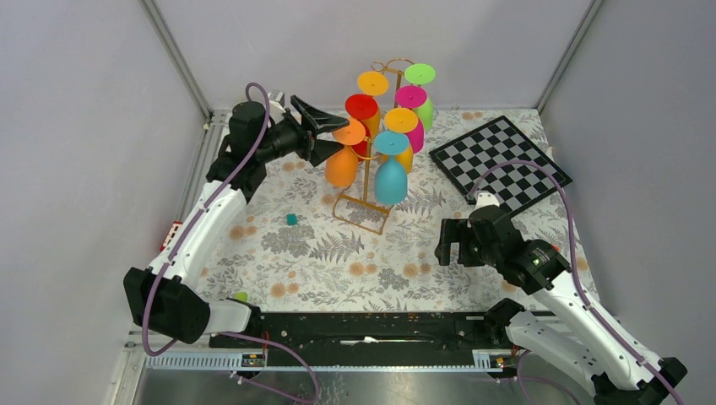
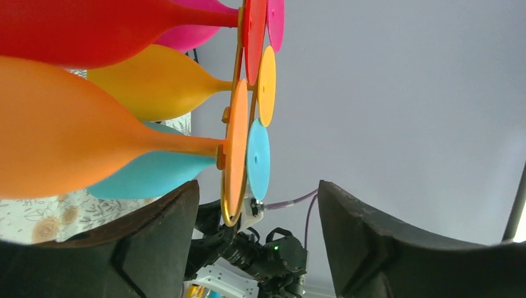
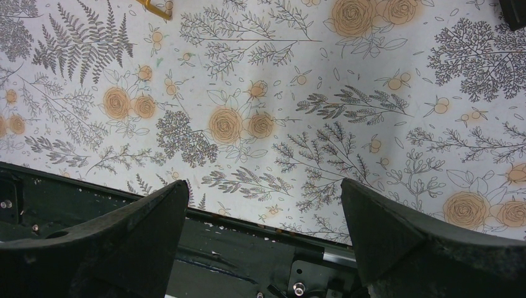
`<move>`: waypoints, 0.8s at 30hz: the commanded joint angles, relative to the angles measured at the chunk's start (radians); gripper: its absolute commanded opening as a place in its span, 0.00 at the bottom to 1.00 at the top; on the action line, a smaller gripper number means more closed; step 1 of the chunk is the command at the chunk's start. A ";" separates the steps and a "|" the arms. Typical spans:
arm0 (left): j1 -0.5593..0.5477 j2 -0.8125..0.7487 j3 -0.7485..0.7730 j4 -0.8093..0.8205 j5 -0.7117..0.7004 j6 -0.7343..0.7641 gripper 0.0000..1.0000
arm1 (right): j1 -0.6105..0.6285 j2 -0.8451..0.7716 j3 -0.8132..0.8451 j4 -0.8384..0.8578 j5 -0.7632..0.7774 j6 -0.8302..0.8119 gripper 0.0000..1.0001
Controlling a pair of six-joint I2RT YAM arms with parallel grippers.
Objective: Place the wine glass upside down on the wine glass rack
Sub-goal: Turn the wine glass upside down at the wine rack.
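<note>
Gold wire forms the rack (image 1: 365,202), which stands upright at 12 o'clock on the floral cloth (image 1: 321,253) with its wavy base on the fabric. On the rack's 9 o'clock side the orange glass (image 1: 342,165) hangs upside down, foot in the top rail and bowl below.

At 9 o'clock of that glass, level with its stem and foot, is the left gripper (image 1: 336,137). Its jaws are spread wide and it holds nothing. In the left wrist view the rim of the orange foot dips between the fingers (image 2: 155,236); whether either one touches it cannot be told.

Neighbours crowd the hung glass: the red glass (image 1: 363,108) is at its 1 o'clock and the teal glass (image 1: 390,179) at its 3 o'clock, both just beside it. Yellow, magenta and green glasses fill the farther hooks.

A chessboard (image 1: 500,163) lies at 3 o'clock of the rack, apart from it. A small teal cube (image 1: 291,218) sits on the cloth at 7 o'clock of the orange glass.

At 4 o'clock of the rack and well apart from it, the right gripper (image 3: 265,186) points down at the cloth beside the black base rail (image 1: 363,325). It is wide open and empty.
</note>
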 commanded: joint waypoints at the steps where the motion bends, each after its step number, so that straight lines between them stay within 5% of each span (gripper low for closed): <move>1: -0.004 -0.037 -0.011 0.062 0.008 0.001 0.78 | -0.006 -0.006 0.001 -0.003 0.008 -0.002 0.99; 5: -0.004 -0.046 -0.013 0.055 0.007 0.006 0.98 | -0.007 -0.008 0.001 -0.004 0.008 -0.001 0.99; 24: 0.100 -0.168 -0.035 -0.118 -0.063 0.221 0.99 | -0.007 0.011 0.007 -0.013 0.033 -0.011 1.00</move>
